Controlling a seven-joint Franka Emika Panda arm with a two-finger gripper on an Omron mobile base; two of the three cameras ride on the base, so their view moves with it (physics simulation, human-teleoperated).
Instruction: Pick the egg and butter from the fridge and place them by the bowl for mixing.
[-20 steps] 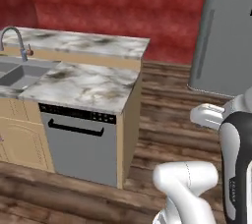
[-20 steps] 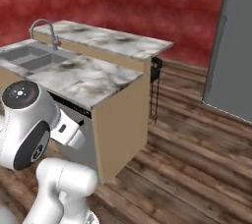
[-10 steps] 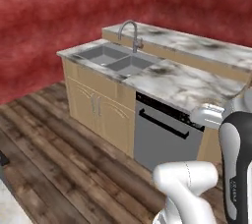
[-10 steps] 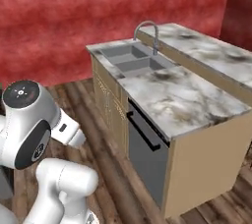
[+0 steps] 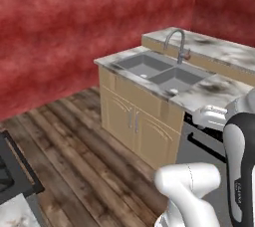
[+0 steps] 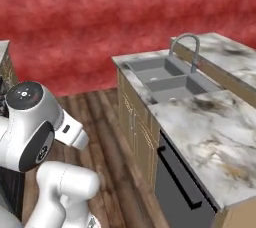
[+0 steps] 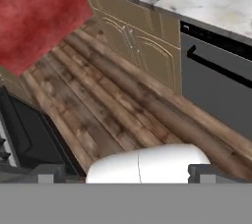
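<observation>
The egg, the butter, the bowl and the fridge are all out of view. In the hand view my gripper is open: its two dark fingertips stand far apart with nothing held between them. It hangs over the wooden floor and looks down at it. The arm is folded close above the base.
A marble counter holds a grey double sink and a curved faucet. Below it are tan cabinet doors and a grey dishwasher. A dark appliance stands at the left. Wooden floor lies between them, with a red wall behind.
The whole scene has swung across the views, so the base has turned. The grey fridge has left the picture, the sink counter now lies to the right and a dark appliance has come in at the left.
</observation>
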